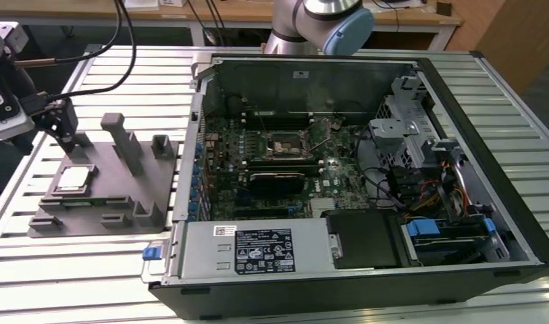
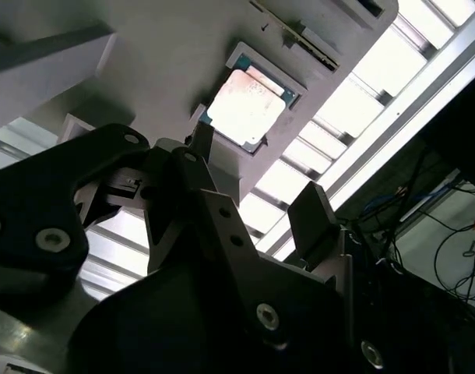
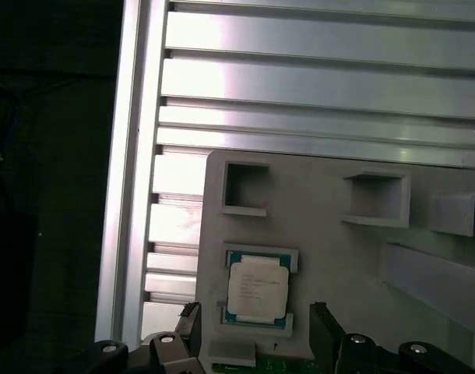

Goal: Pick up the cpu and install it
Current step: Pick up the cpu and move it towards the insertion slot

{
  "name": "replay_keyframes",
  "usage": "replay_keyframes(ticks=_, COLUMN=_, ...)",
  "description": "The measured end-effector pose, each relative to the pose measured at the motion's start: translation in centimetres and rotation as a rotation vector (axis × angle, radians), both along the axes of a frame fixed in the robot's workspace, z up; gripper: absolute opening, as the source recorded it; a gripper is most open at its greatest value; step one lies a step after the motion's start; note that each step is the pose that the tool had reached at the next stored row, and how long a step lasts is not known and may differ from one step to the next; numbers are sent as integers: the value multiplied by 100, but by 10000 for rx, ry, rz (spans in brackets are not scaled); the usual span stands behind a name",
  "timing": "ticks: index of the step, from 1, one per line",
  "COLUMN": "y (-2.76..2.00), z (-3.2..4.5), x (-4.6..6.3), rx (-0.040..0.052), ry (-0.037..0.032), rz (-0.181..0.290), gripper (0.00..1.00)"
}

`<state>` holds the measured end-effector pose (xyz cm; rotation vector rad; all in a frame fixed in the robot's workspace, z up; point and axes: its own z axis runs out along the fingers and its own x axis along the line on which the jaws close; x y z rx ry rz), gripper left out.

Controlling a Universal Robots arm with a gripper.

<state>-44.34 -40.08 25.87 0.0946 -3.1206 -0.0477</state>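
The gripper [image 3: 255, 313] is hanging with fingers [image 3: 325, 331] part open, gripping nothing. Just beyond their tips, in line with the gap and untouched, the square cpu [image 3: 257, 286] is lying flat, silvery top up, edges parallel to its recess in the grey slotted block [image 3: 339, 249], which is resting on the slatted aluminium table [image 3: 300, 47].

Exterior view evenly lit; wrist views part dark, part bright; glare on table slats [image 3: 315, 86], cpu [image 2: 245, 107].
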Motion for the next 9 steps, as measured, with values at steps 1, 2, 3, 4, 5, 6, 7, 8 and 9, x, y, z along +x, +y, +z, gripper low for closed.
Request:
replay_keyframes(ticks=1, y=0, z=-12, x=4, rx=0, ry=0, rz=0, gripper=66)
replay_keyframes(ticks=2, y=0, z=-25, x=9, rx=-1, ry=1, rz=0, gripper=66)
replay_keyframes(ticks=3, y=0, z=-42, x=14, rx=0, ry=0, rz=0, gripper=66)
replay_keyframes(ticks=4, y=0, z=-58, x=18, rx=-1, ry=0, rz=0, gripper=66)
replay_keyframes(ticks=5, y=0, z=-73, x=24, rx=0, ry=0, rz=1, gripper=66)
replay_keyframes(ticks=6, y=0, z=-87, x=29, rx=0, ry=-1, rz=0, gripper=66)
replay_keyframes(ticks=7, y=0, z=-103, x=32, rx=1, ry=-1, rz=0, gripper=66)
replay_keyframes(ticks=8, y=0, z=-118, x=34, rx=1, ry=0, rz=-1, gripper=66)
replay_keyframes(ticks=9, y=0, z=-134, x=36, rx=0, ry=0, rz=0, gripper=66)
